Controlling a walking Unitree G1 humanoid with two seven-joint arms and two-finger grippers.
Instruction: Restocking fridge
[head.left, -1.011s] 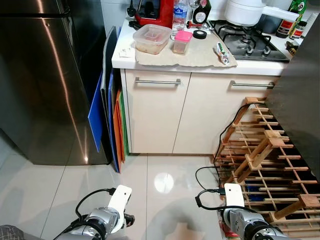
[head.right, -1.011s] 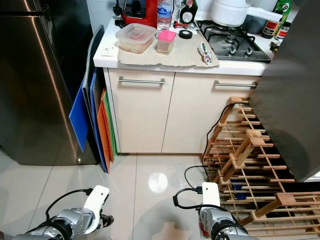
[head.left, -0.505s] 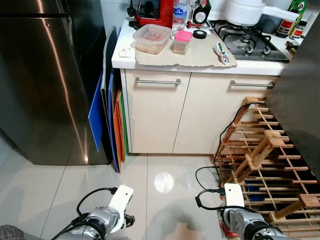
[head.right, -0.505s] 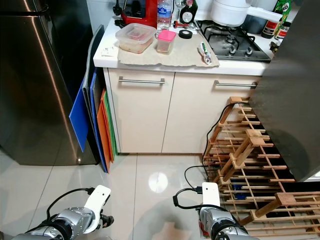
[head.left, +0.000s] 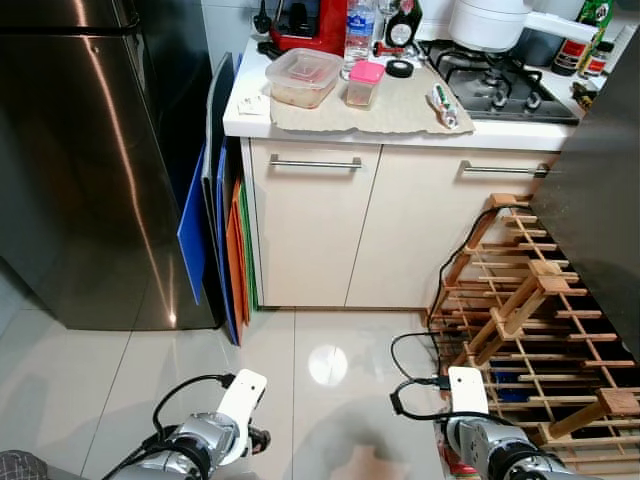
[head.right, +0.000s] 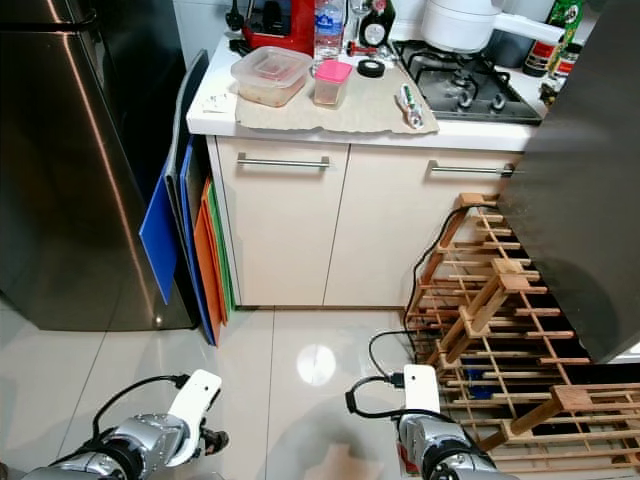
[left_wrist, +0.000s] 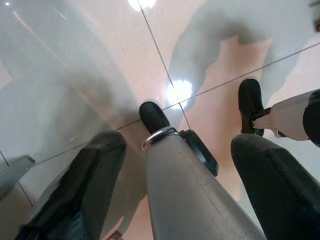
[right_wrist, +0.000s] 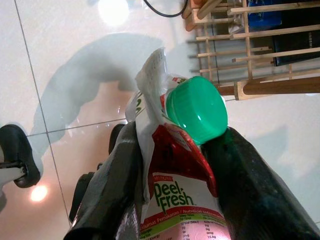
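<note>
The robot is standing on the pale tiled floor, facing the cream cabinets, and the fridge (head.left: 85, 160) is rising as a tall steel block off to its left, door shut. The right gripper (right_wrist: 200, 165) is hanging low at the robot's right side, well away from the fridge, and its two black fingers are clamped around a drink carton (right_wrist: 175, 185) with a red-and-white label and a green screw cap (right_wrist: 196, 108). The carton's long axis is running along the fingers, cap end pointing out past the fingertips toward the floor. The left gripper (left_wrist: 175, 165) is hanging on the side nearer the fridge, fingers spread wide with nothing between them, so it looks like the better arm to open the door while the right one is carrying the load. The head view is giving the layout: fridge, counter (head.left: 400, 110) with food tubs, wooden rack (head.left: 530, 320) on the side away from the fridge. From up there the grippers are just silver wrists at the picture's lower edge. The right wrist view is supplying the grip itself.
</note>
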